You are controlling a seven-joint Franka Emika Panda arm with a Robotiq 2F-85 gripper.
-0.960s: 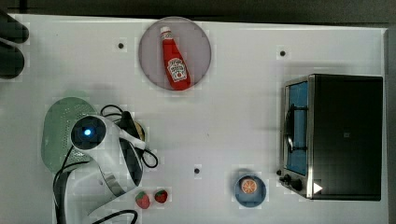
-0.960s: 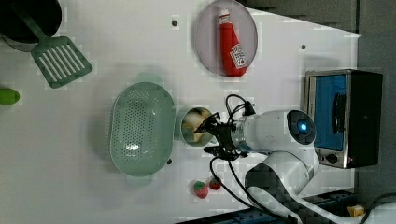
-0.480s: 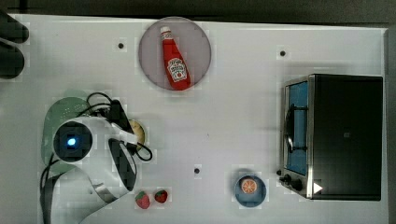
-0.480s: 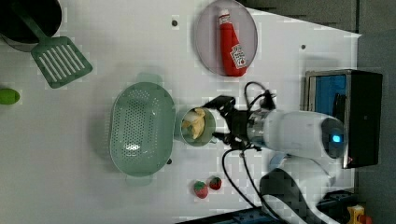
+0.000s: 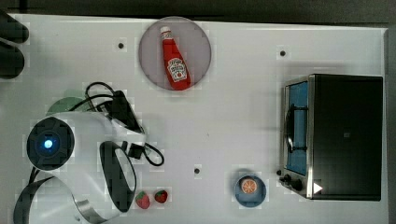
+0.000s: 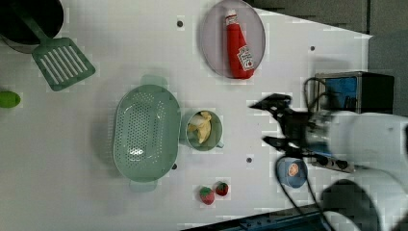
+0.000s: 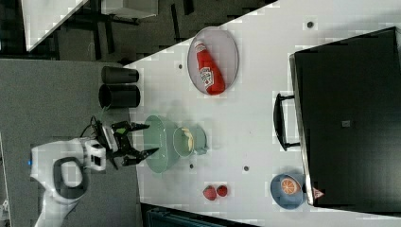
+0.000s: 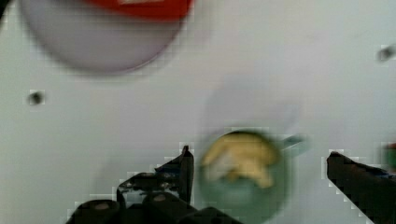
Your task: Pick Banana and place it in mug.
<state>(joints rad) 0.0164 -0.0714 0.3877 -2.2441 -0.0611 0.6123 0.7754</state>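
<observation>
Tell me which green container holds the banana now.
The small round mug, with the banana inside it, not the perforated oval basket beside it.

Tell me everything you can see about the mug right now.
The mug is a round teal-green cup standing upright on the white table, close beside the pale green oval basket; whether they touch is unclear. A small handle juts from its side. The pale yellow banana lies inside it. Nothing grips it.
</observation>
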